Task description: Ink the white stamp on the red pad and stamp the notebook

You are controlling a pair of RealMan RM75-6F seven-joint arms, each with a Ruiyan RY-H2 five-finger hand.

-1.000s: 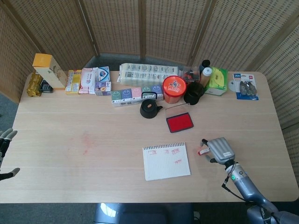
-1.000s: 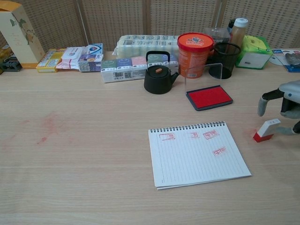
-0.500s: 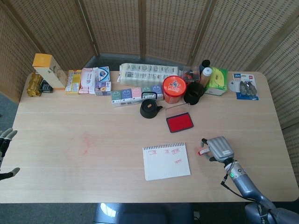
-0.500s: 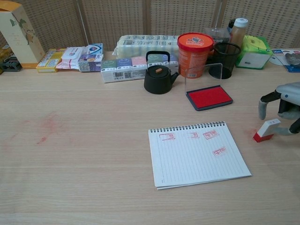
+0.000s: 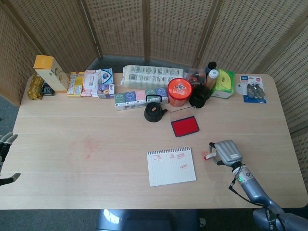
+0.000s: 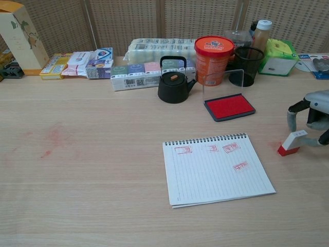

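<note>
The white stamp (image 6: 292,142) with a red base lies on the table right of the spiral notebook (image 6: 218,167), whose page carries several red marks. It shows as a small piece (image 5: 209,156) in the head view, between the notebook (image 5: 171,166) and my right hand (image 5: 226,152). That hand (image 6: 314,114) hovers just right of the stamp with fingers apart and one finger arched over it without gripping. The red ink pad (image 6: 229,106) lies open behind the notebook, its clear lid raised. My left hand (image 5: 5,143) hangs open off the table's left edge.
A black teapot (image 6: 174,87), an orange tub (image 6: 214,59) and a black mesh cup (image 6: 249,66) stand just behind the pad. Boxes and packets line the back edge. Faint red smears (image 6: 51,139) mark the wood at left.
My right hand's fingers have closed in slightly around the stamp. The stamp, notebook and left hand have not moved.
</note>
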